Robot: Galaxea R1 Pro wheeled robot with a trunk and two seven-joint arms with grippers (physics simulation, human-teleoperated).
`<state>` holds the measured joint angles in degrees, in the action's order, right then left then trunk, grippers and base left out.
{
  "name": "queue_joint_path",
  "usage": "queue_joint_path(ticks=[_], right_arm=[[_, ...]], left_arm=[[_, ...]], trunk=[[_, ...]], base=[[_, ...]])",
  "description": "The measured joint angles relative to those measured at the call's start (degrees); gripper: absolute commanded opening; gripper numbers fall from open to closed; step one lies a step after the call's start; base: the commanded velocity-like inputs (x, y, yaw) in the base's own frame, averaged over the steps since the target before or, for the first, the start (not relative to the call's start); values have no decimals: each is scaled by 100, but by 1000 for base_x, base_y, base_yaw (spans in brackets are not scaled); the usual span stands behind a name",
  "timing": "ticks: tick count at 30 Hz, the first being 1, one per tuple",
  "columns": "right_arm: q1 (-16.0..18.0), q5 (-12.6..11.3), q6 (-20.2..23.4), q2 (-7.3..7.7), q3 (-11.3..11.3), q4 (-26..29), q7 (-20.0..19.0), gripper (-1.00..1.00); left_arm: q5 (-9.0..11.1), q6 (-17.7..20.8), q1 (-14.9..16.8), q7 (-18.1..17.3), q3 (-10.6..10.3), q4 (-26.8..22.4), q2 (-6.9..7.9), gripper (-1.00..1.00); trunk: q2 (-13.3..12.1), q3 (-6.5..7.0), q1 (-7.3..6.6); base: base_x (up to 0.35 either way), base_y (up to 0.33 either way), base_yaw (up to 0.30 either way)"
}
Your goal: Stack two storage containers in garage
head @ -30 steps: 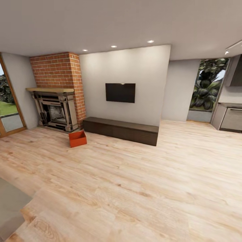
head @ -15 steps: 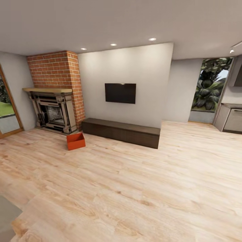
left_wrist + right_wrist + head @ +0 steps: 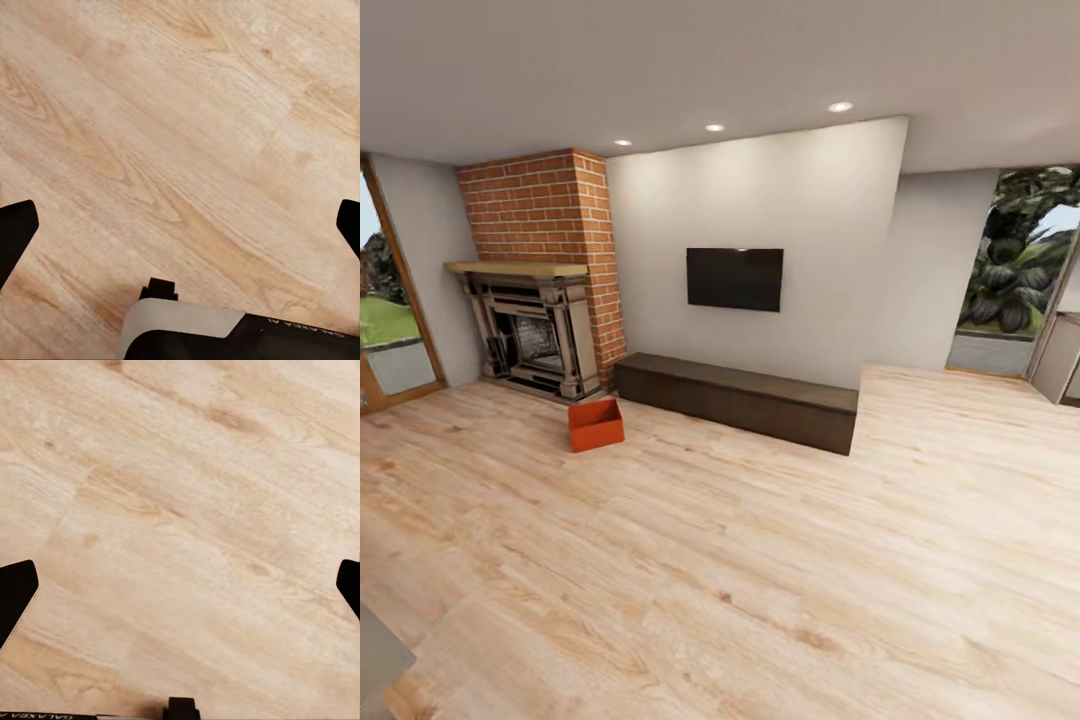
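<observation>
One storage container (image 3: pixel 596 425) is seen in the head view, set on the wood plank floor (image 3: pixel 760 560) of the living room, at roughly 11 o'clock from the robot and well apart from it. It sits just in front of the brick fireplace (image 3: pixel 538 335), near the left end of the long dark cabinet (image 3: pixel 738 400) under the wall TV (image 3: pixel 735 279). Open top is up; nothing is seen inside. Its long axis appears to run roughly parallel to the cabinet front, slightly skewed, though that is hard to confirm at this range. The second container cannot be located here.

Left pincer (image 3: pixel 180 221): two dark fingertips are seen at opposite edges of the left wrist view, spread wide, with only bare planks between them. Released; nothing held or touched. Right pincer (image 3: pixel 180 585): same picture, tips far apart, bare floor between, nothing gripped.

Judgement: transit phase, no pickup started. Since the bin lies left of centre, the left arm is judged the nearer one, but neither is within reach. The base is expected to need driving forward and left before any grasp; given the thin walls and bin width, a two-arm grasp on opposite walls may be called for.
</observation>
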<state>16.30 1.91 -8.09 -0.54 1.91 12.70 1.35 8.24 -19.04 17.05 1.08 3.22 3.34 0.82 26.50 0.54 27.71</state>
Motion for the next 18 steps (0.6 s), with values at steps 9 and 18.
queue_joint_path(ticks=[9, 18], right_arm=[[-1, 0, 0, 1, 0, 0, 0, 100], [-4, 0, 1, 2, 1, 0, 0, 100]], left_arm=[[0, 0, 0, 0, 0, 0, 6, 100], [0, 0, 0, 0, 0, 2, 6, 100]], trunk=[[0, 0, 0], [0, 0, 0]], base=[[325, 0, 291], [325, 0, 293]])
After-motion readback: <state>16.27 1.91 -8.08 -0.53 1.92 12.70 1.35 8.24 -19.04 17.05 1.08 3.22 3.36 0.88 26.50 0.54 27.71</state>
